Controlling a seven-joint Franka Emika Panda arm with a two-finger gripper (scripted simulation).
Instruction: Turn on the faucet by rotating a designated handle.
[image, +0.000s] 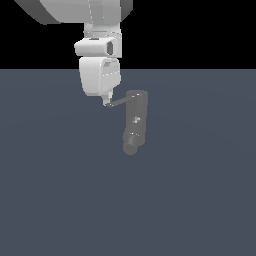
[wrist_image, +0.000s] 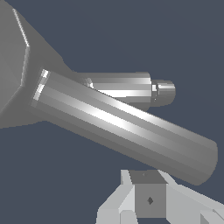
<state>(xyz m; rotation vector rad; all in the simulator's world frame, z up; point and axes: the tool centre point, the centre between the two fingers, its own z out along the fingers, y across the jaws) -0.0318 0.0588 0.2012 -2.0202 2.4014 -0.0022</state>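
Observation:
The faucet (image: 136, 120) is a dull grey column on the floor, with its stubby spout (image: 130, 148) at the lower end. The handle (image: 119, 102) is a thin dark rod sticking from the column's top toward the exterior view's left. My gripper (image: 106, 103) hangs from the white arm with its tip at the rod's free end; the fingers look pressed together and hold nothing. In the wrist view the handle (wrist_image: 127, 124) crosses the frame close up. The faucet body (wrist_image: 118, 86) lies behind it, and my gripper (wrist_image: 148, 203) is just beside the rod.
A flat dark blue-grey floor (image: 200, 200) lies all around the faucet. The white arm (image: 100, 65) comes down from above, at the exterior view's left of the column.

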